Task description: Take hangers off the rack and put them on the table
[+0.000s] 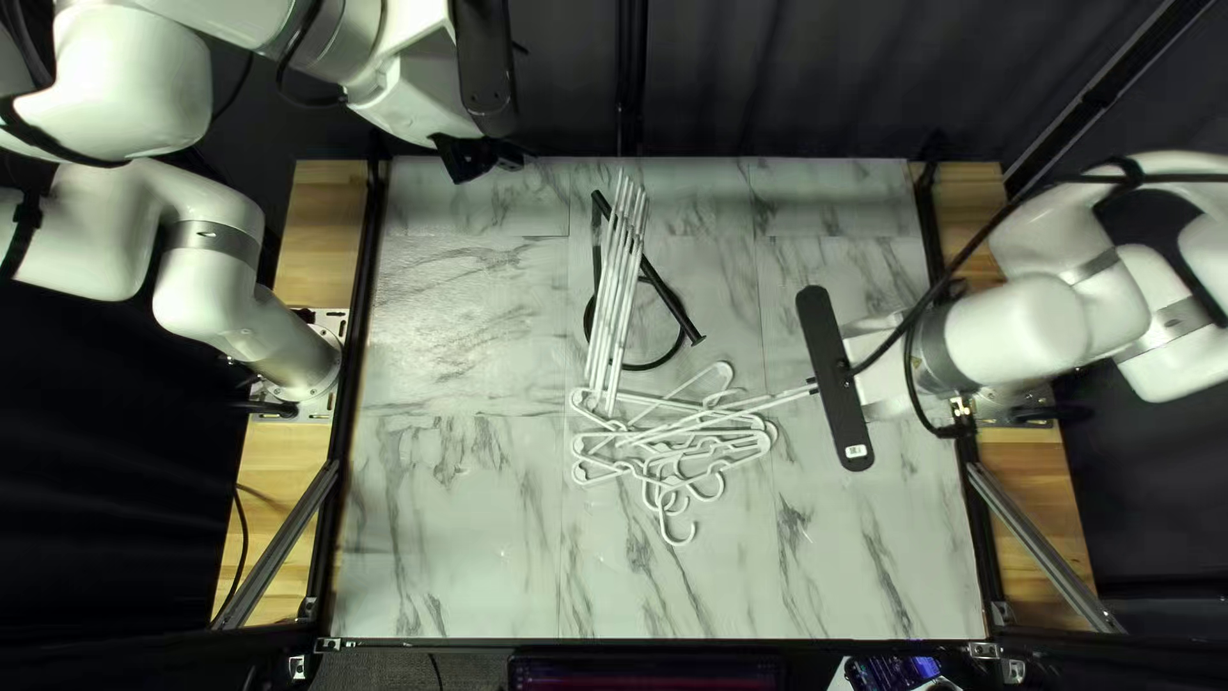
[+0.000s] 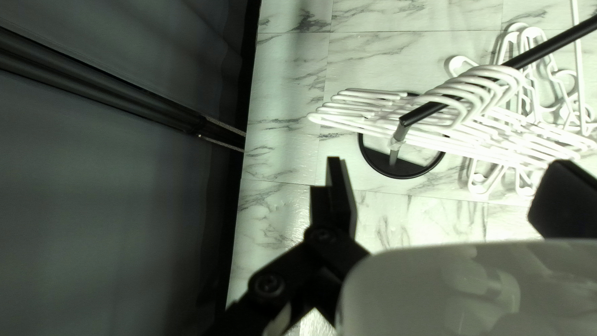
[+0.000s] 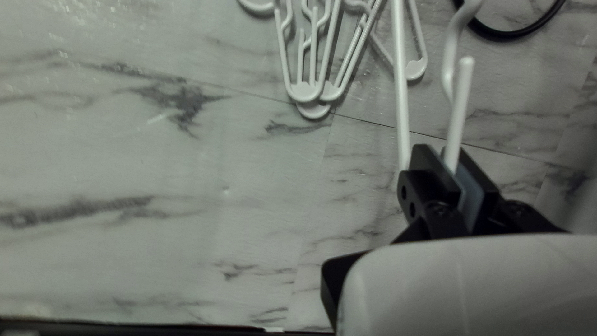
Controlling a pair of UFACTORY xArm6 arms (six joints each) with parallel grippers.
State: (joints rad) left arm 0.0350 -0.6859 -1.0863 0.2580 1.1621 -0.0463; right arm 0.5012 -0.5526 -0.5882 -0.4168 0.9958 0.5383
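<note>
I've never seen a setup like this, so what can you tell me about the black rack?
The rack stands upright on the marble-patterned table. It is smooth and black, perhaps metal, with a round base, a post and a straight top bar. Several white hangers touch it, hooked over the bar.
</note>
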